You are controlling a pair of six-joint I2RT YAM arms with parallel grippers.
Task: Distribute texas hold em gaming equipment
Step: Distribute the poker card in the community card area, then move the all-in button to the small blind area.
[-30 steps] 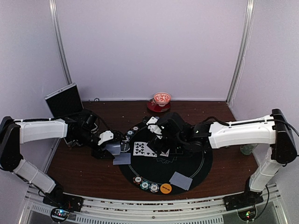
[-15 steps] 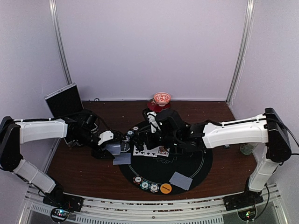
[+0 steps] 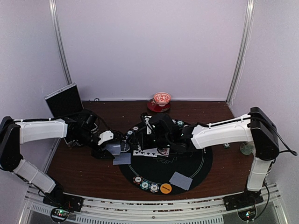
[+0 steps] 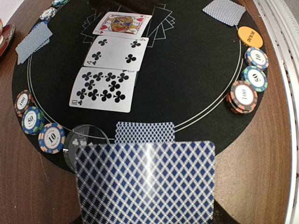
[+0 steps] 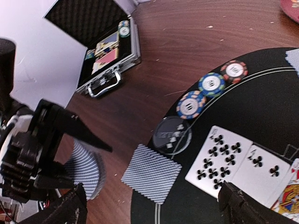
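Deck (image 4: 145, 182) clamped in left gripper (image 3: 111, 148), right gripper (image 5: 152, 207) wide apart above face-up cards (image 5: 233, 161), aluminium case (image 5: 105, 51) beyond

I worked in a robot-test booth, a lab cell: plain white wall panels (image 3: 149, 46) framed by aluminium posts (image 3: 60, 42) enclosed a dark wooden counter (image 3: 79, 170) edged with a metal rail (image 3: 140, 205).

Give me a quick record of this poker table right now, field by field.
left gripper: shut on card deck
right gripper: open, above black mat
face-up row: ten of clubs, four of clubs, court card
orange marker disc: on mat edge
chip case: open, off the mat
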